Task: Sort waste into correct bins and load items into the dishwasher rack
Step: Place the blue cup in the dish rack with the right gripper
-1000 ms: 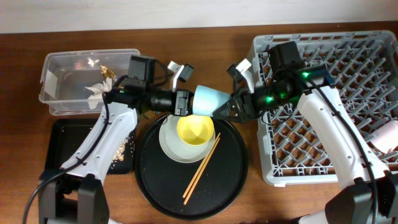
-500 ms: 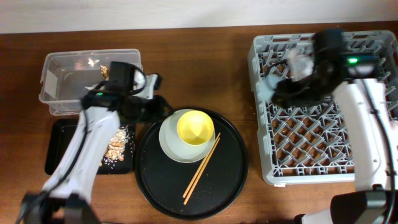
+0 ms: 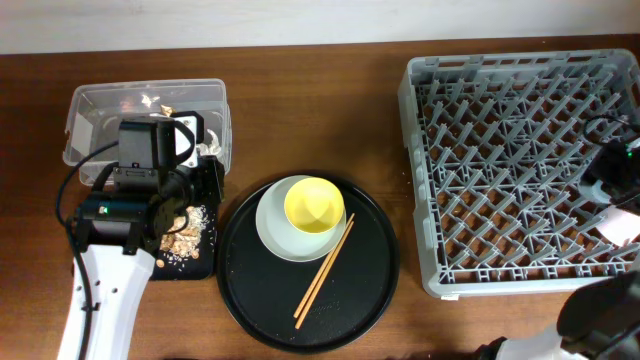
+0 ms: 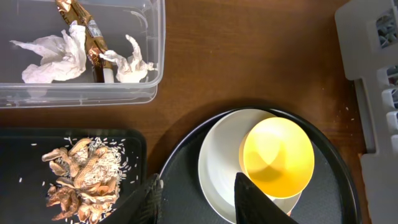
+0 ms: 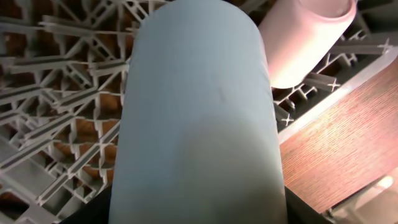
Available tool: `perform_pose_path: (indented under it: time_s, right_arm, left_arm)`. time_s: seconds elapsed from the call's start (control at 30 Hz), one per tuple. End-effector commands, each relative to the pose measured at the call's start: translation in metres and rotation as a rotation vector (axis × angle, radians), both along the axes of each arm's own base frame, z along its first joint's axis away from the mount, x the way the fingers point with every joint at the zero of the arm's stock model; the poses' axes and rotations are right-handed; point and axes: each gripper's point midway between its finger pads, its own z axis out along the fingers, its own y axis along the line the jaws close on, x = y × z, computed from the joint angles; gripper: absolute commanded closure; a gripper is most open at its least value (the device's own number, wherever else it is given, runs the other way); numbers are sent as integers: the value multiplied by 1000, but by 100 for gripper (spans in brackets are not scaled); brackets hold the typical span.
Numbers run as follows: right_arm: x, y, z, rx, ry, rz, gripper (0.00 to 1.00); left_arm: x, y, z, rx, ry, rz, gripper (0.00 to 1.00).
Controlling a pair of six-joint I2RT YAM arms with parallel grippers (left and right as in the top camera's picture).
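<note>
My left gripper (image 4: 199,205) is open and empty, hovering to the left of the round black tray beside the pale plate (image 4: 221,155), which holds the yellow bowl (image 4: 277,155). In the overhead view it (image 3: 190,190) sits above the black rectangular tray (image 3: 100,250). My right gripper (image 3: 612,172) is shut on the blue cup (image 5: 199,112), held over the right part of the dishwasher rack (image 3: 500,150) next to the pink cup (image 5: 305,37). The chopsticks (image 3: 325,268) lie on the round tray. Napkins (image 4: 53,53) and the wrapper (image 4: 81,25) lie in the clear tub (image 4: 81,96). Food scraps (image 4: 81,180) lie in the black tray.
The round black tray (image 3: 250,290) sits at the centre front between the bins and the rack. The rack's right edge and bare wooden table (image 5: 348,143) show just beyond the blue cup. The rack's upright pegs (image 5: 62,81) stand below the cup.
The right arm took the blue cup from the left gripper and carried it right over the rack. The left arm drew back left over the black tray, open.
</note>
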Motion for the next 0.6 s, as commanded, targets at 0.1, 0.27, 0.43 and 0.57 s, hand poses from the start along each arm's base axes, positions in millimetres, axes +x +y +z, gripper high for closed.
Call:
perform_pose_path:
  time_s: [0.1,0.27,0.43,0.57]
  right_arm:
    - [9,4,-21,82,29,-9,44]
    - [13,4,-41,128,74,-10,44]
    - [12,5,-57,160,123,-12,20]
    - [13,6,-60,170,126,-12,10]
  left_arm:
    - [1,3,5,17,-19,1,62]
    - [1,3,5,17,-19,1,62]
    - [1,3,5,17,-19,1,62]
    - [1,3,5,18,-19,2,62]
